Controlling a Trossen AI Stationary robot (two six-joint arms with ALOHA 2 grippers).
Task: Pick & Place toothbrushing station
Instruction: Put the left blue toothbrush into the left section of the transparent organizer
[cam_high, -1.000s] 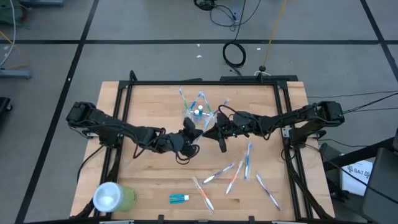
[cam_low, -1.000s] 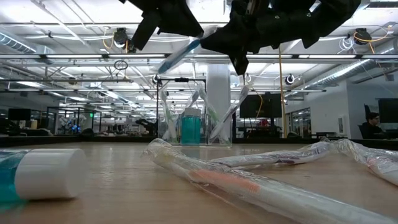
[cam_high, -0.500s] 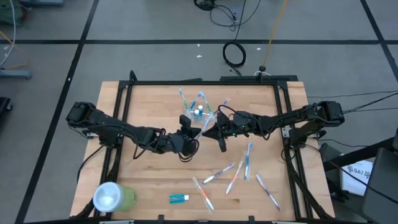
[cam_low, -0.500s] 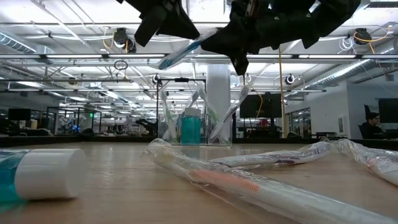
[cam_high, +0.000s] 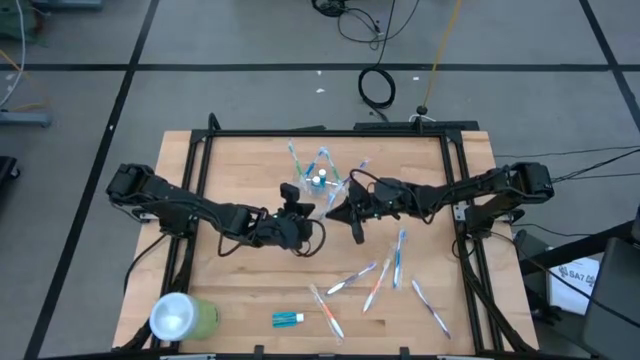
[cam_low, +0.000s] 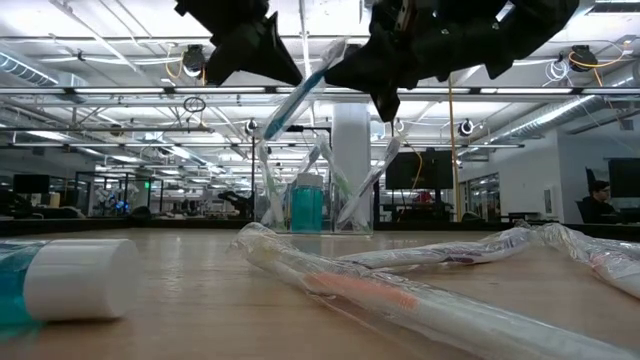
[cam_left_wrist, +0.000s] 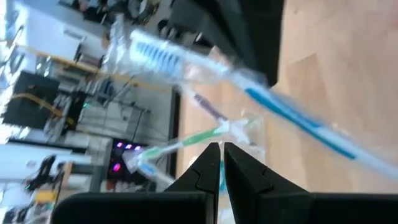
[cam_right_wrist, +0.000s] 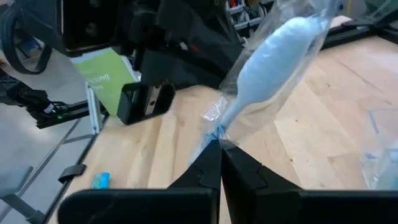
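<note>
The clear cup (cam_high: 318, 180) stands at the table's far middle with several toothbrushes and a blue tube in it; it also shows in the low view (cam_low: 305, 205). My right gripper (cam_high: 340, 212) is shut on a wrapped blue toothbrush (cam_low: 295, 90), held above the table on the near side of the cup. The brush slants with its handle down and to the left. My left gripper (cam_high: 293, 212) is shut beside it, just left of the right gripper. My right gripper pinches the clear wrapper (cam_right_wrist: 217, 134) at the toothbrush's neck between its two fingers, coming level from the table's right. The brush is lifted clear of the table and slants handle-down toward the left. Whether my left gripper touches the wrapper (cam_left_wrist: 239, 127), I cannot tell.
Several wrapped toothbrushes (cam_high: 385, 265) lie on the table's near right, one close to the low camera (cam_low: 400, 300). A small toothpaste tube (cam_high: 288, 319) lies near the front edge. A light-green cup (cam_high: 180, 317) lies at the near left corner.
My left gripper has gone a little toward the table's left and far edge and turned. The toothbrush has tipped steeper, its handle end lower, while its head end stays at my right gripper.
</note>
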